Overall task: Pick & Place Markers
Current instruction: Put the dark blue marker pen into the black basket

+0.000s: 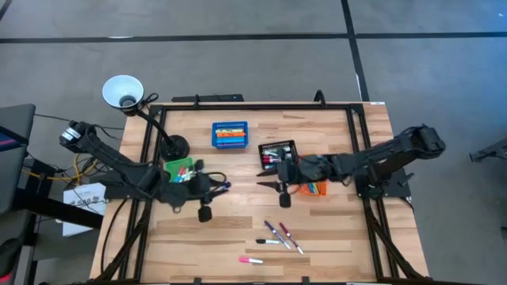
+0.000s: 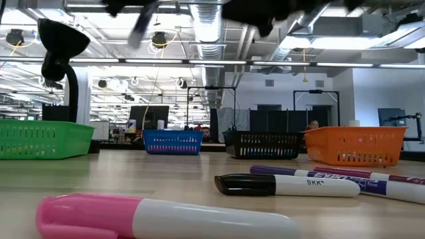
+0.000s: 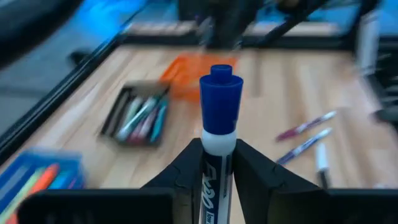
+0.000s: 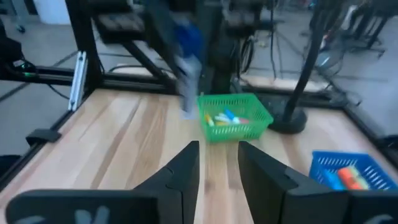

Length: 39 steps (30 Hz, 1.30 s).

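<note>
My left gripper [image 1: 215, 188] is over the table's left middle, beside the green bin [image 1: 180, 169], shut on a white marker with a blue cap [image 3: 221, 102]. My right gripper [image 4: 217, 163] hovers near mid-table [image 1: 275, 187], in front of the black bin [image 1: 277, 152] and left of the orange bin [image 1: 315, 188]. It is open by a narrow gap with nothing between its fingers. Several loose markers [image 1: 279, 234] lie flat on the wood near the front edge. Among them are a pink-capped one [image 2: 166, 216] and a black-capped one [image 2: 285, 184]. My left gripper pinches the marker's white barrel [image 3: 219, 142], just behind the blue cap, between its two fingers [image 3: 186, 171]. The marker lies along the fingers, and its capped end sticks out past their tips toward the table's right. It is lifted clear of the table.
A blue bin [image 1: 230, 134] with markers stands at the far middle. A lamp's base [image 1: 173, 146] and white shade [image 1: 123, 91] are at the far left. A black frame [image 1: 253, 105] runs round the table's edges. Bare wood lies between the bins and the loose markers.
</note>
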Available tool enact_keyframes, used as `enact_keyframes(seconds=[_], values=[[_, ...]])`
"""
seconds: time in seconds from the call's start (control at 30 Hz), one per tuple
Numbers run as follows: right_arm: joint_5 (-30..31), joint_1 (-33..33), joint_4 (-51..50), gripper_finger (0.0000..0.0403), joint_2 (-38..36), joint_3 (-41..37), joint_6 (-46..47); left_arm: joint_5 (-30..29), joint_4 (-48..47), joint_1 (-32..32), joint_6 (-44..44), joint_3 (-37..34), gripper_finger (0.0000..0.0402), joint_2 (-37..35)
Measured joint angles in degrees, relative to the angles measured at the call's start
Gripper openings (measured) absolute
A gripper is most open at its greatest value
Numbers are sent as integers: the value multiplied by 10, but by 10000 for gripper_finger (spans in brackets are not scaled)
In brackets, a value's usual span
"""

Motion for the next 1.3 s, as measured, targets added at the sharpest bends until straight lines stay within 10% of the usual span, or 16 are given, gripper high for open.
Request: enact_keyframes(seconds=[0.4, 0.97, 1.3], values=[[-284, -91, 224, 100, 142, -5, 35, 253, 205, 108, 192, 0, 70, 29], [-283, -54, 259, 182, 171, 59, 30, 267, 217, 117, 192, 0, 72, 31], [-262, -43, 258, 148, 172, 72, 30, 267, 238, 116, 192, 0, 73, 31]])
